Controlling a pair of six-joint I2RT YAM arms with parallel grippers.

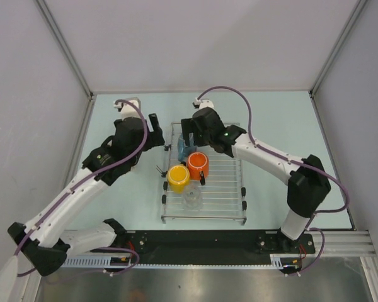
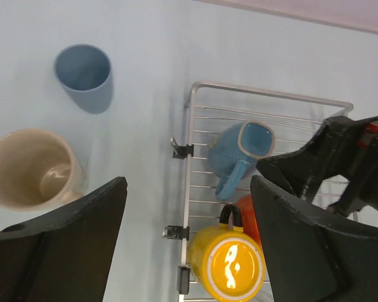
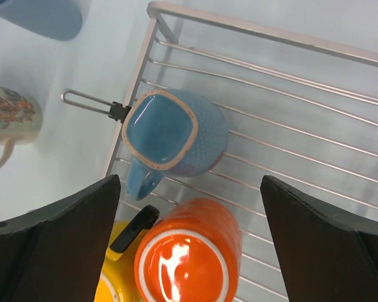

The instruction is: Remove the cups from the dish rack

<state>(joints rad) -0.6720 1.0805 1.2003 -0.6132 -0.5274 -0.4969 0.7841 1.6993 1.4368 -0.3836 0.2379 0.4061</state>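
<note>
The silver wire dish rack (image 1: 225, 189) holds a yellow cup (image 1: 178, 178), an orange mug (image 1: 198, 165), a clear glass (image 1: 192, 198) and a light blue mug (image 1: 184, 151). My right gripper (image 1: 193, 138) is open and empty, hovering over the light blue mug (image 3: 173, 132) and the orange mug (image 3: 189, 251). My left gripper (image 1: 153, 133) is open and empty above the rack's far left edge (image 2: 190, 157). In the left wrist view a light blue cup (image 2: 84, 75) and a beige cup (image 2: 28, 167) stand on the table left of the rack.
The rack's small black feet (image 2: 176, 233) stick out at its left side. The right gripper's black body (image 2: 340, 157) is close beside my left gripper. Grey walls enclose the table on three sides.
</note>
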